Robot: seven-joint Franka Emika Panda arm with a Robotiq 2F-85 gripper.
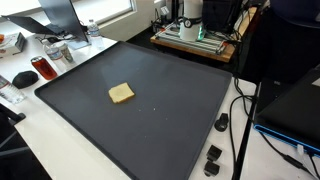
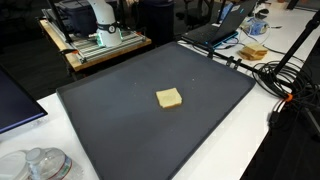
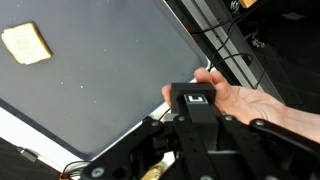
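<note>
- The gripper is showing in the wrist view only, rising from the bottom edge of the picture.
- Its jaws are sitting slightly apart, closed on something between them.
- A person's hand is lying palm open just behind the tips, with the fingers curling up beside the tip block. Whether they are touching it or stopping just short, I cannot tell.
- Gripper and hand are both sitting by the edge of the black mat, on the side where black cables are running along it.
- A piece of bread is lying flat on the mat in the top left corner of the wrist view, well apart from the gripper and the hand.
- In both exterior views the bread is lying alone near the middle of the mat, with nothing touching it.
- The mat is resting on a white table and covering most of it.
- In an exterior view a laptop is sitting just past one far corner of the mat, and a wooden stand carrying the robot base is standing past the other.
</note>
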